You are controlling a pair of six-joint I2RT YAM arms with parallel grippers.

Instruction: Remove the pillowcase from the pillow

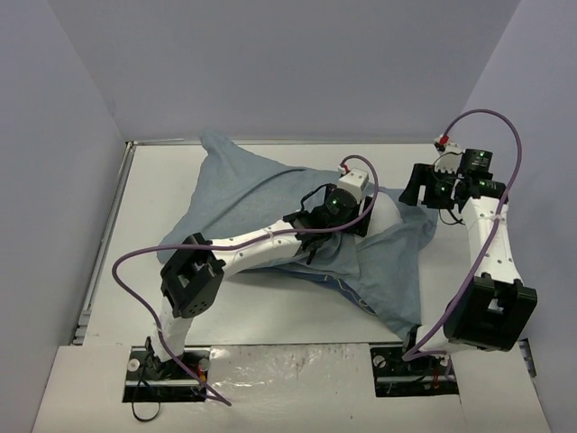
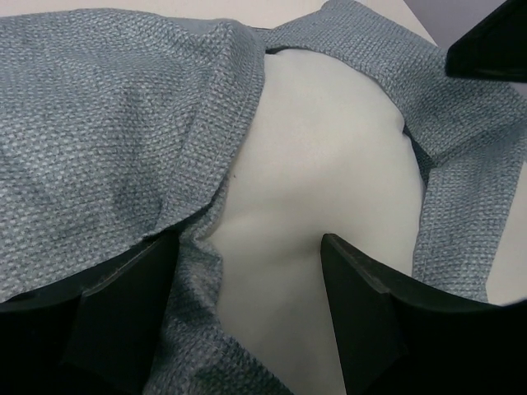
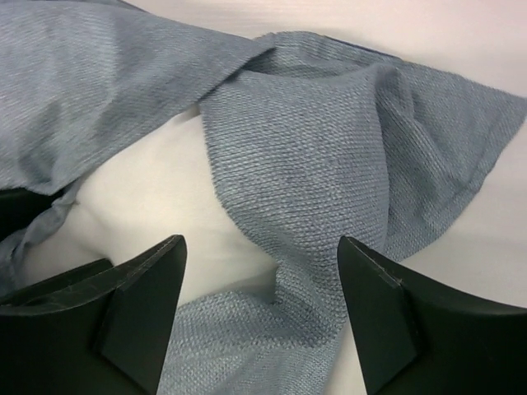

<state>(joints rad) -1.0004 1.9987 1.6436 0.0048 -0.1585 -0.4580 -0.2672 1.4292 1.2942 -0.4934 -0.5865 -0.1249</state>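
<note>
The blue-grey pillowcase (image 1: 261, 194) lies rumpled across the middle of the table, its mouth toward the right. The white pillow (image 1: 386, 216) bulges out of that mouth. My left gripper (image 1: 359, 219) is open and low over the opening. In the left wrist view its fingers (image 2: 370, 304) straddle bare pillow (image 2: 321, 164), and the left one rests by the pillowcase hem (image 2: 210, 189). My right gripper (image 1: 413, 192) is open just right of the pillow. In the right wrist view the right gripper (image 3: 262, 247) hangs above a loose fold of pillowcase (image 3: 313, 148), beside bare pillow (image 3: 156, 189), with nothing gripped.
The white table (image 1: 162, 198) is boxed in by grey walls (image 1: 288, 63) at the back and sides. Purple cables loop off both arms. The right gripper's dark finger (image 2: 490, 49) shows at the top right of the left wrist view, close to the left gripper.
</note>
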